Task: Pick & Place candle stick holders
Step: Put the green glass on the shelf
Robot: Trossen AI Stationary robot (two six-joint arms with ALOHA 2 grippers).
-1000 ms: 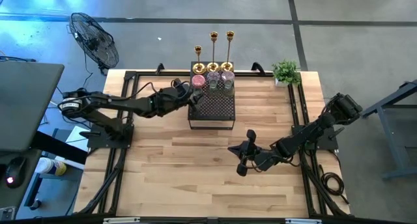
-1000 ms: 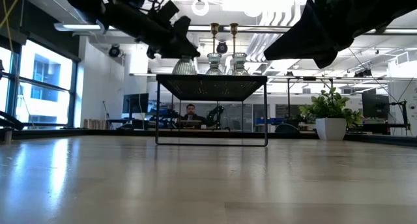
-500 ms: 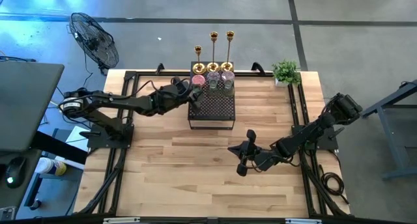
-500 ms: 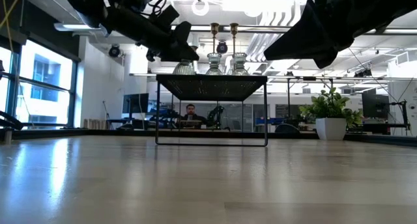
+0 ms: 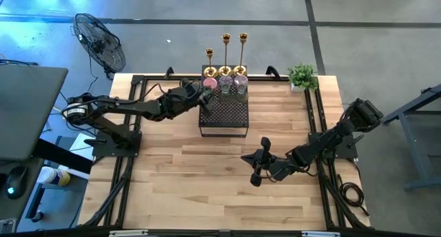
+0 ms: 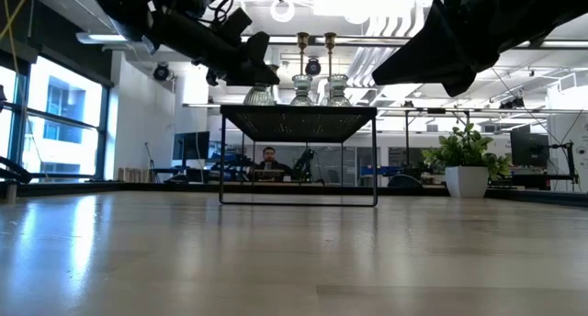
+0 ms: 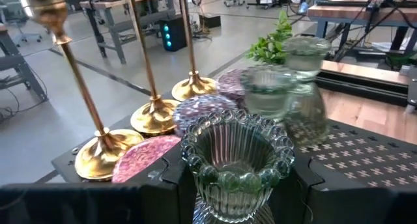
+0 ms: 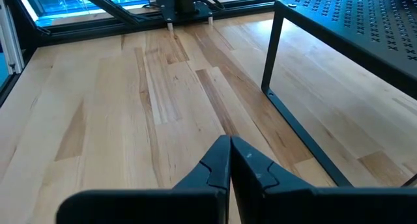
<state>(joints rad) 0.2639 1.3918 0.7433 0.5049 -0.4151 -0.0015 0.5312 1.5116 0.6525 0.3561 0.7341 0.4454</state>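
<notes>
My left hand (image 7: 238, 185) is part open close by a pale green ribbed glass cup (image 7: 236, 162), not yet gripping it, right at the left edge of the black mesh stand (image 5: 224, 113). The cup sits upright, mouth up, its long axis vertical, so I judge that any lift has to go straight up before it goes sideways. Whether its foot rests on the mesh or hangs just clear, I cannot tell. Everything else crowds the far end of the stand: three gold candlesticks (image 5: 226, 56) in a row along the back edge, round bases close together, with the pink-purple cups (image 7: 202, 113) just in front of them and two more pale green cups (image 7: 270, 90) beside those. The nearest purple cup lies just beyond the one by my left hand, so the clear way out is back toward my own arm, away from the row. My right hand (image 8: 229, 160) waits low over the bare tabletop (image 5: 193, 175), fingers pressed together and holding nothing, well apart from the stand's near right corner. The left arm is plainly the nearer one for this cluster. A small potted plant (image 5: 302, 76) stands at the far right corner, out of the way.
</notes>
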